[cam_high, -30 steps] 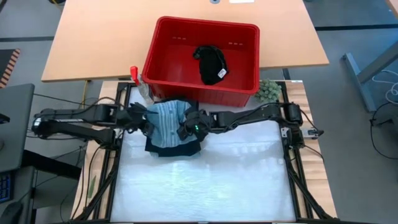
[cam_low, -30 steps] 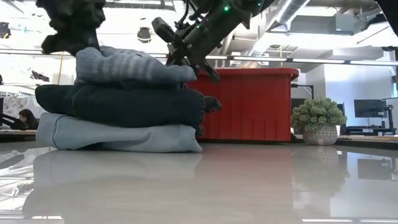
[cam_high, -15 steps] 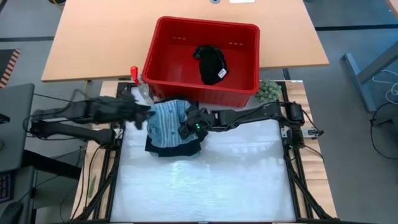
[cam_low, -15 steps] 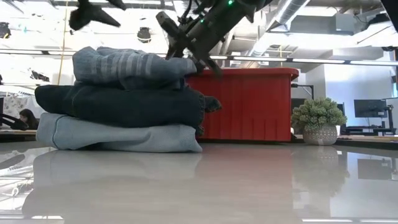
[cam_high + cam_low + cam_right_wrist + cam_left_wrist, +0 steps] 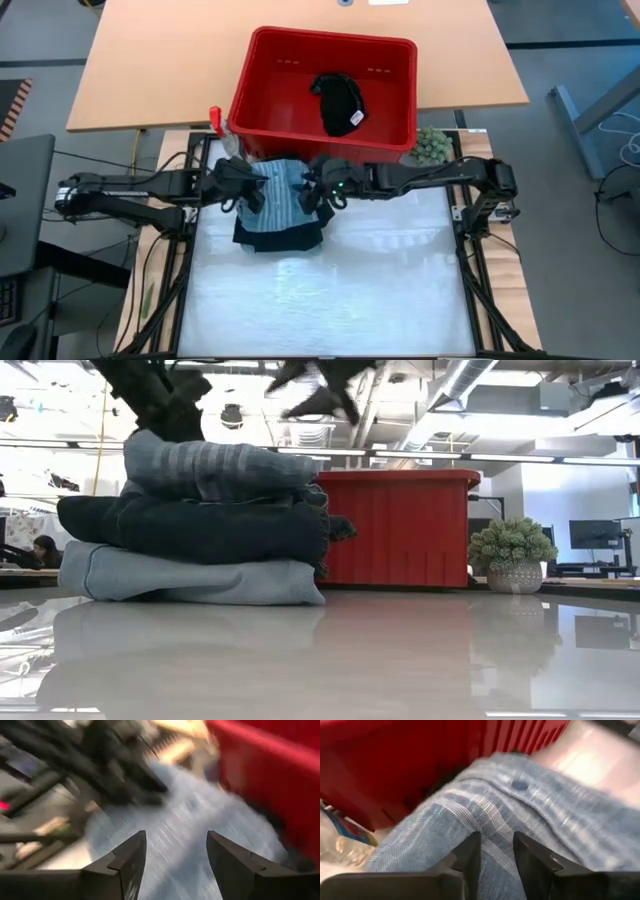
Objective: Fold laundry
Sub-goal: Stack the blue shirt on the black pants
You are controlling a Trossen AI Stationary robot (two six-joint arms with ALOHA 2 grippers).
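Three folded garments of laundry are stacked on the white table top. A light blue one (image 5: 190,578) lies at the bottom, a dark navy one (image 5: 190,530) rests on it, and a grey-blue striped one (image 5: 215,468) (image 5: 278,195) is on top. My left gripper (image 5: 247,188) (image 5: 495,855) is at the striped garment's left end, its fingers a narrow gap apart. My right gripper (image 5: 312,192) (image 5: 310,385) hangs open above the stack's right end, clear of it. A black garment with a white tag (image 5: 340,100) lies in the red basket. My left gripper slants down from the table's left onto the top of the striped garment near its left end (image 5: 172,438). Its fingertips (image 5: 472,852) are low over the cloth. I cannot tell whether they touch it.
The red basket (image 5: 262,100) stands just behind the stack, on the wooden table. A small green fuzzy plant (image 5: 432,145) is at its right corner. A clear plastic bottle (image 5: 345,845) lies left of the stack. The near part of the white table top (image 5: 330,290) is bare.
My right gripper has opened, let go of the striped garment's right end and risen above the stack. My left gripper lifted off the stack toward the left, opening wider, then came back down at the striped garment's left end with a narrower gap. The stack has stayed in place.
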